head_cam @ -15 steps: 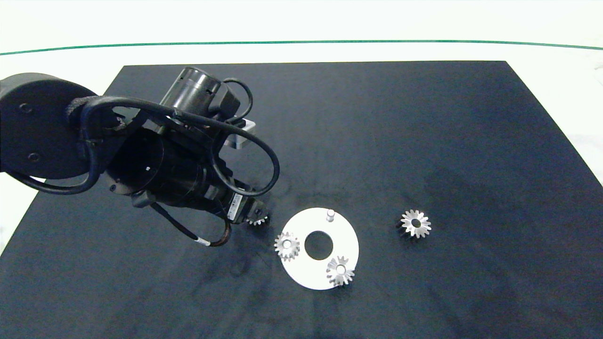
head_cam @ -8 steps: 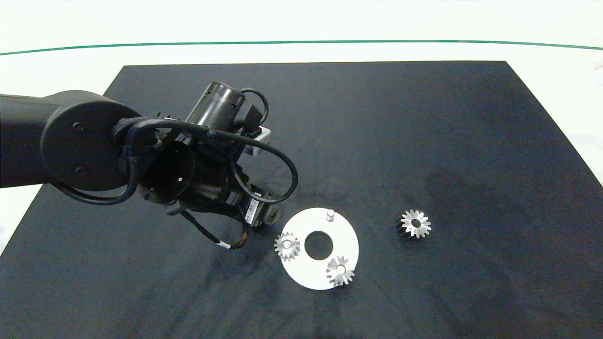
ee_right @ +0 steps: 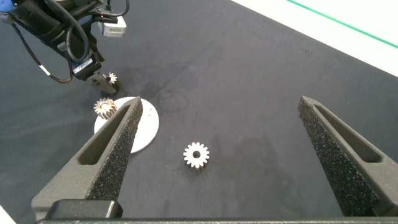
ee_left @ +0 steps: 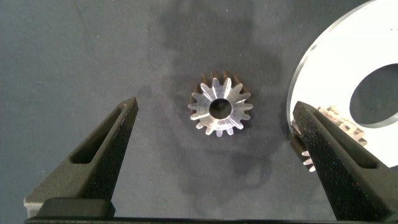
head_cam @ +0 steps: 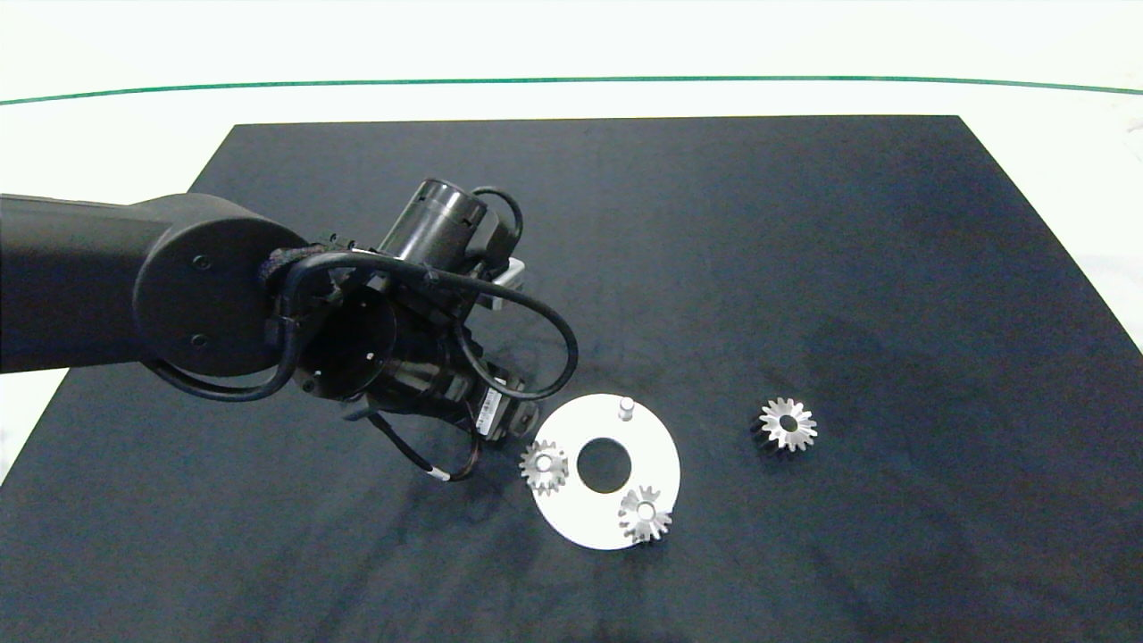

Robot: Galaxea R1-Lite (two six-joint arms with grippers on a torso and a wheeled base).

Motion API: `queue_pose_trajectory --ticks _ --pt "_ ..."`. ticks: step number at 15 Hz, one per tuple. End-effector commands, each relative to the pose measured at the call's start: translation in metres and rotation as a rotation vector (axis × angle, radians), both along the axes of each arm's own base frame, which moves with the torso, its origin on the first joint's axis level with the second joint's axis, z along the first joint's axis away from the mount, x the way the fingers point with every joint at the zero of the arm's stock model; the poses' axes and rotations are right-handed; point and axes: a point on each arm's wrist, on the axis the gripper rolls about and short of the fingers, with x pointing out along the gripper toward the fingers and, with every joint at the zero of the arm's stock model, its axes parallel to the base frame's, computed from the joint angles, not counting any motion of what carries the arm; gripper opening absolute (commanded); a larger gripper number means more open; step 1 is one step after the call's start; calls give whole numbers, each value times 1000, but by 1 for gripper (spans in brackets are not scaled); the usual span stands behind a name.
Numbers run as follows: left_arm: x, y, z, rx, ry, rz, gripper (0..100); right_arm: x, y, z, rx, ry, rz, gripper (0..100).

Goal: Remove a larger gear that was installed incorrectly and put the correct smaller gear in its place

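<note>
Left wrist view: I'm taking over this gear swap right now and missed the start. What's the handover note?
Left gripper: jaws open, straddling the small compact silver gear, which lies flat on the black mat beside the white ring-shaped disc; not gripped.
Right gripper: open, held high, away from the disc, idle.
Wide star-toothed silver gear: off the disc, on the mat.
One seated gear and another sit on the disc; one peg is bare.
Left: close, lift, seat the small gear on that peg.

Bright overhead light, soft shadows, sharp pics.
</note>
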Motion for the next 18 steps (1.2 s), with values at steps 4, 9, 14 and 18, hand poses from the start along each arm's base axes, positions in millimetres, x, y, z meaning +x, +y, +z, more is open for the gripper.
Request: queue_pose_trajectory --ticks 4,9,14,18 --pt "0 -4 -13 19 17 -4 93 2 2 -2 -12 8 -1 100" --pt "2 -8 -17 17 14 -10 84 2 2 -2 -10 7 -1 100" --pt "3 -9 -17 15 12 -10 74 1 3 -2 -13 9 16 100" --pt "4 -11 -18 16 13 -15 66 1 3 -3 -14 10 18 100"
